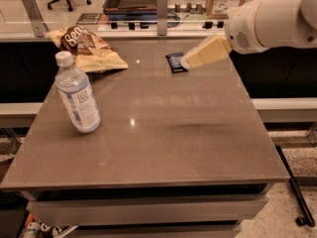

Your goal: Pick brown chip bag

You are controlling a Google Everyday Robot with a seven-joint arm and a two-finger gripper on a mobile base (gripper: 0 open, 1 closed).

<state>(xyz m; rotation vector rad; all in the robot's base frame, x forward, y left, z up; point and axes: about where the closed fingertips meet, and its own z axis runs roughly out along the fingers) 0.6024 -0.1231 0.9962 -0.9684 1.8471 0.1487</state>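
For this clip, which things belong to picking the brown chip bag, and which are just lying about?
Part of the job:
- brown chip bag, at the table's far left corner
- gripper, hovering over the far middle, right of the bag

Lying about:
- water bottle, upright, left side
- dark blue packet, beside the gripper tip

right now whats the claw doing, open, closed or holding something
claw: cannot be told if open or closed; it hangs over the far side of the table by the dark blue packet; brown chip bag lies apart, untouched.
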